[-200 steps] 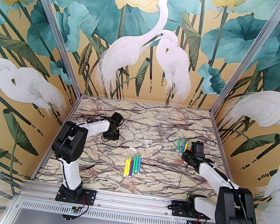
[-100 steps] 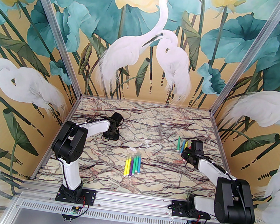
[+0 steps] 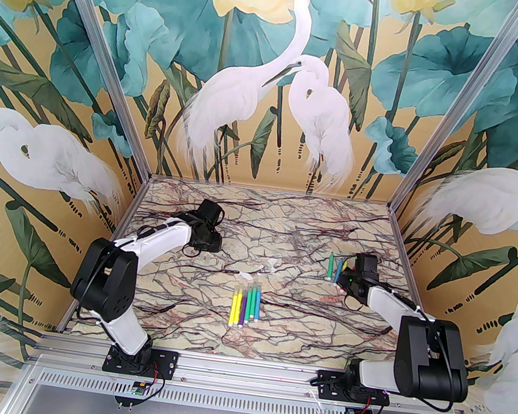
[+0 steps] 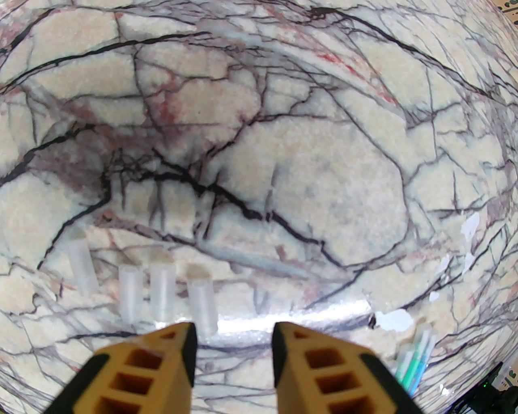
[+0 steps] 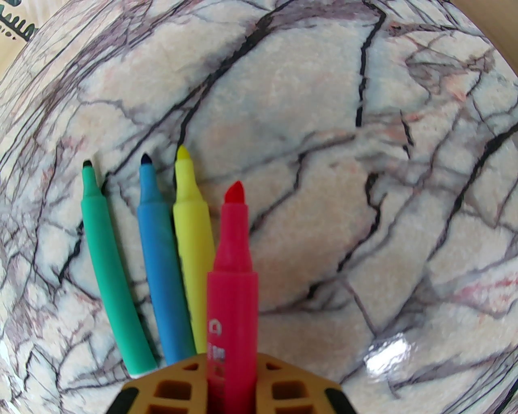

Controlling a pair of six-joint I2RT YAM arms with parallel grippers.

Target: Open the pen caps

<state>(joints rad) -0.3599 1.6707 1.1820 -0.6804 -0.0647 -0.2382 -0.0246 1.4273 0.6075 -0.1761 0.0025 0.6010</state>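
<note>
My right gripper (image 5: 232,364) is shut on an uncapped pink marker (image 5: 232,291), held low over the marble table with its tip pointing away. Just left of it lie three uncapped pens: green (image 5: 109,267), blue (image 5: 160,267) and yellow (image 5: 194,250). In the top view these lie at the right (image 3: 335,267), beside the right gripper (image 3: 347,281). My left gripper (image 4: 234,331) is open and empty at the far left (image 3: 205,241). Several loose see-through pen caps (image 4: 162,289) stand in a row just ahead of its left finger. Several capped pens (image 3: 246,303) lie side by side mid-table.
Small white patches show on the marble table (image 3: 298,339) between the two grippers, beyond the capped pens. Patterned walls and aluminium posts (image 3: 143,172) close in the table on three sides.
The left arm's elbow has dropped back and to the left, and its gripper has shifted slightly farther away. The right arm has shifted a little, keeping the pink marker beside the uncapped row.
</note>
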